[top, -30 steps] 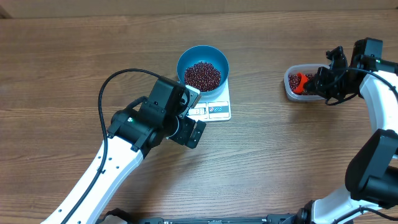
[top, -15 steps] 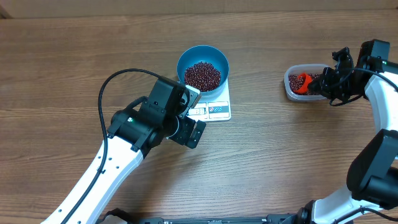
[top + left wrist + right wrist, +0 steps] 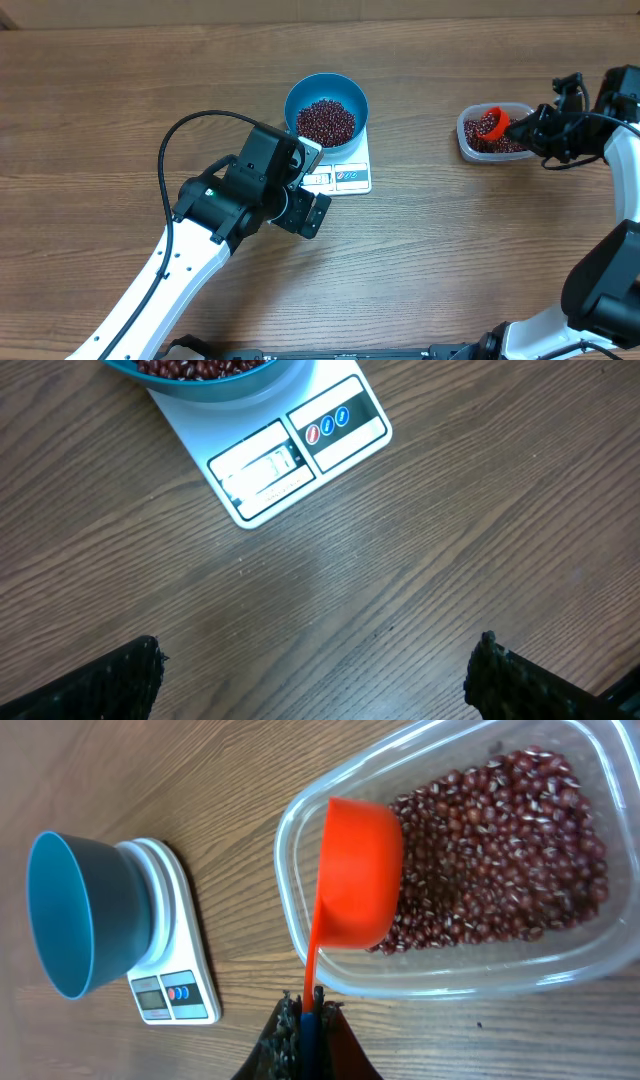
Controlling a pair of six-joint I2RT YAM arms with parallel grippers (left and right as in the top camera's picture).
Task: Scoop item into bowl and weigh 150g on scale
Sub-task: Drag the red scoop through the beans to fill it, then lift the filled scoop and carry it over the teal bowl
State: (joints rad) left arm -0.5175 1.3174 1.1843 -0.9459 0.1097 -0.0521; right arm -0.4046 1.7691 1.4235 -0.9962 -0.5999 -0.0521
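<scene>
Left fingers: the left gripper (image 3: 315,675) has its two dark fingertips (image 3: 125,680) spread wide at the bottom corners of the left wrist view, with only bare table (image 3: 430,560) between them and nothing held.
Right fingers: the right gripper (image 3: 305,1025) is pinched tight on the thin handle of an orange scoop (image 3: 355,885), the handle running straight out from between the tips.
Scoop: its cup sits just ahead of the right fingers, over the near end of the clear tub (image 3: 290,900). I can't tell whether it carries any beans.
Tub: directly ahead of the right fingers, holding a layer of red-brown beans (image 3: 500,850) that fills the stretch beyond the scoop.
Scale: the white scale (image 3: 300,455) lies ahead of the left fingers, apart from them, with its display and button panel on the edge nearest the tips. The reading is too faint to make out.
Bowl: the blue bowl (image 3: 300,95) stands on the scale's far part, beyond the display as seen from the left fingers, and well apart from the right fingers.
Beans in bowl: a dark heap (image 3: 325,120) covers the bowl's bottom.
</scene>
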